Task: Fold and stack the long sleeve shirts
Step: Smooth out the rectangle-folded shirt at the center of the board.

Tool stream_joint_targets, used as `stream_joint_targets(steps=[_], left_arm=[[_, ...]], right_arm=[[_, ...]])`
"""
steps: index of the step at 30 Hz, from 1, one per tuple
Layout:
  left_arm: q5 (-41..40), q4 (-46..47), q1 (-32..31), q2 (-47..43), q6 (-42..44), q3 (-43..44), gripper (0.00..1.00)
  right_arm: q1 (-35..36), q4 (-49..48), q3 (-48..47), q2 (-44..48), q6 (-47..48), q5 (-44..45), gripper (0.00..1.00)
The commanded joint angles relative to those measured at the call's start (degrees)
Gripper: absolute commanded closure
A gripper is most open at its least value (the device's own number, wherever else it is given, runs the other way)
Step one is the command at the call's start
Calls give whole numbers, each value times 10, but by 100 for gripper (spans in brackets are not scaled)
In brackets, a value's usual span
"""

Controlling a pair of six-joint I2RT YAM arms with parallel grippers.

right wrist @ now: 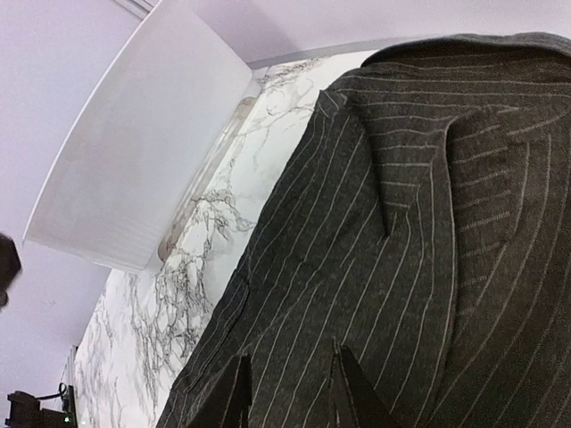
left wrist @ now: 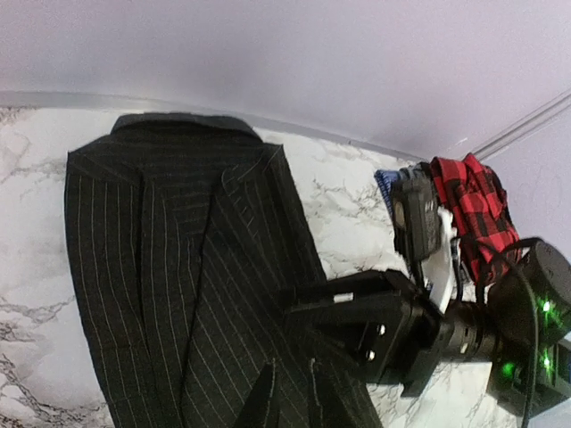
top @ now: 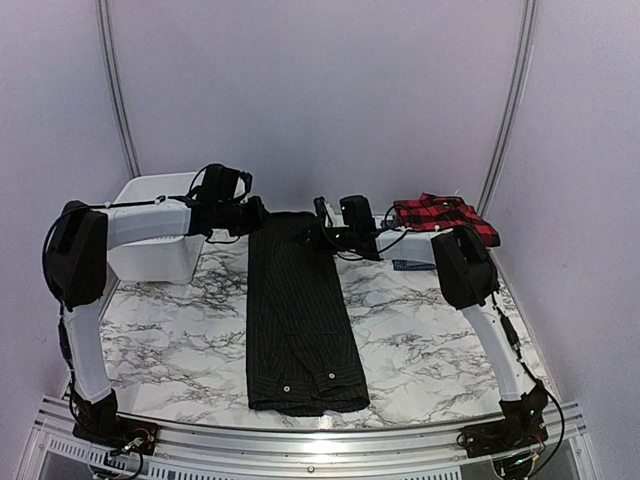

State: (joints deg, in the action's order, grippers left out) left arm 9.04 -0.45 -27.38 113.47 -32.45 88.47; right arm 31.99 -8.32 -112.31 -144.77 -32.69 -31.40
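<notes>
On the marbled desk (top: 420,330) the black pinstriped shirt (top: 300,320) lies as a long central strip; we see the left hand (top: 255,215) and the right hand (top: 322,228) both above its far collar end.

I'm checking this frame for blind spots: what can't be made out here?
Left hand, whether it grips the black pinstriped cloth shirt: top view, its body covers the fingertips.
Right hand, same doubt: right wrist view, bottom edge cuts off the fingers.
Blue checked cloth: left wrist view, mostly under the red-and-black plaid shirt.
White plastic bin, its inside: top view, left arm crosses it.
</notes>
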Motion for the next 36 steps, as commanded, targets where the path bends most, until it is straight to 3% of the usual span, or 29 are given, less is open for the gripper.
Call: stream_joint_targets(steps=[1, 6, 13, 21, 25, 29, 36], left_arm=[[13, 39, -8, 21, -2, -45, 88], [34, 38, -28, 82, 10, -10, 89], [20, 6, -32, 183, -22, 53, 90], [-39, -31, -30, 216, -62, 61, 91], [-37, -49, -30, 226, -48, 93, 90], [-31, -78, -31, 229, -14, 150, 82], [-19, -86, -37, 147, 21, 146, 64]], right_arm=[[-15, -79, -110, -80, -71, -47, 76], [-25, -124, -234, -190, -143, -44, 81], [-41, -148, -235, -217, -174, -16, 84], [-55, -138, -232, -212, -191, -38, 85], [-56, -98, -222, -165, -150, -63, 81], [-56, -43, -168, -79, -91, -67, 73], [-53, -4, 69, 125, -7, -45, 54]])
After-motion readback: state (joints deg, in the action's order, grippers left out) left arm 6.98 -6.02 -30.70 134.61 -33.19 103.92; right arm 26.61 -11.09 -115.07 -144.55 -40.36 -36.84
